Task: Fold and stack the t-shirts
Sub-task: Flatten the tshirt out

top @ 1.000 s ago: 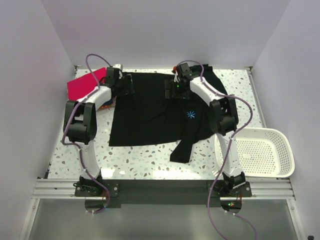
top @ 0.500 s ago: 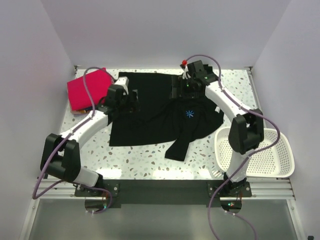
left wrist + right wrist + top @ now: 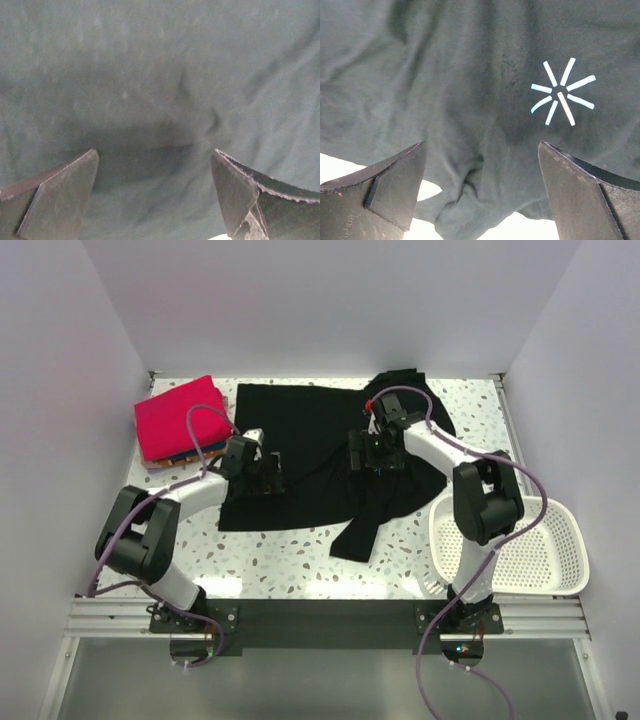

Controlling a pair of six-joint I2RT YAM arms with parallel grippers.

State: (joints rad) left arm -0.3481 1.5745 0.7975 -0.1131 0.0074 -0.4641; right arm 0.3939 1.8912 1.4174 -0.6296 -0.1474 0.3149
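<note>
Nearest to the arm bases, one sleeve (image 3: 360, 537) of the black t-shirt (image 3: 310, 430) points toward the near edge of the speckled table (image 3: 300, 562). The shirt itself lies flat and mostly spread. Its long axis seems to run across the table, with the hem at the left and the shoulders at the right. Both pincers hang directly above it, so the cloth is straight below them and not to one side. The left gripper (image 3: 154, 156) is over the hem half. Its fingers are wide apart and nothing is between them, only wrinkled black cloth underneath. The right gripper (image 3: 482, 146) is equally wide open and empty, above the chest, and the light-blue star mark (image 3: 562, 92) is just beside one finger. Each arm is therefore nearer to its own end of the shirt. The white mesh basket (image 3: 545, 540) stands at the near right, apart from the cloth. Farther away, more black cloth is bunched at the far right. The pinkish-red folded t-shirt (image 3: 178, 418) rests on coloured shirts (image 3: 168, 459) in the far left corner, close to the white walls (image 3: 60, 390).
</note>
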